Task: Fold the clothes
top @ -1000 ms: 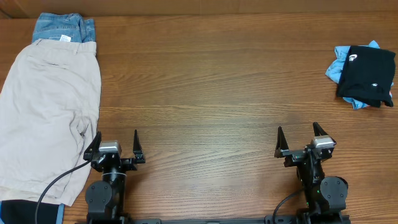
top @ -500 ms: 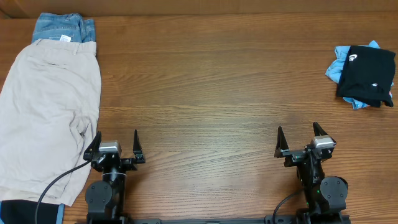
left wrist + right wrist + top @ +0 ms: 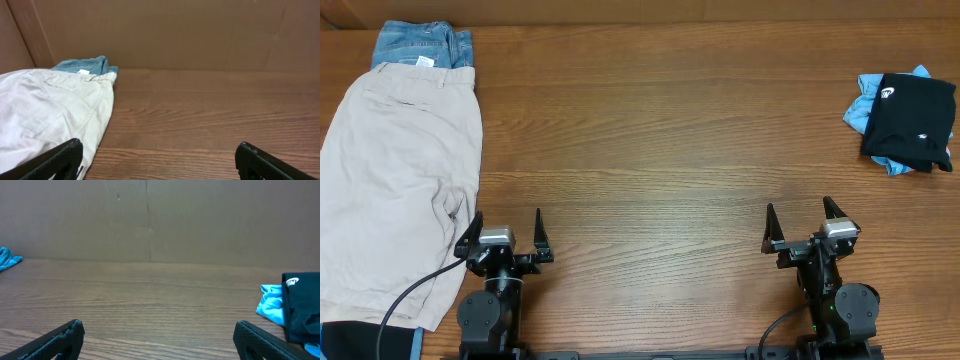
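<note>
A black T-shirt (image 3: 912, 122) with a small white logo lies bunched at the far right on a light-blue tee (image 3: 861, 110); the right wrist view shows the black T-shirt (image 3: 301, 307) and the light-blue tee (image 3: 270, 305) at its right edge. Beige shorts (image 3: 395, 180) lie spread flat at the left over blue denim (image 3: 421, 43); in the left wrist view the beige shorts (image 3: 45, 115) and the denim (image 3: 84, 65) lie at the left. My left gripper (image 3: 505, 228) stands open at the front beside the shorts, empty. My right gripper (image 3: 801, 220) is open and empty at the front right, well short of the T-shirt.
A brown cardboard wall (image 3: 200, 30) closes the table's far side. A black cable (image 3: 405, 295) runs from the left arm over the shorts' lower edge. A dark and blue cloth edge (image 3: 370, 342) shows at the bottom left corner.
</note>
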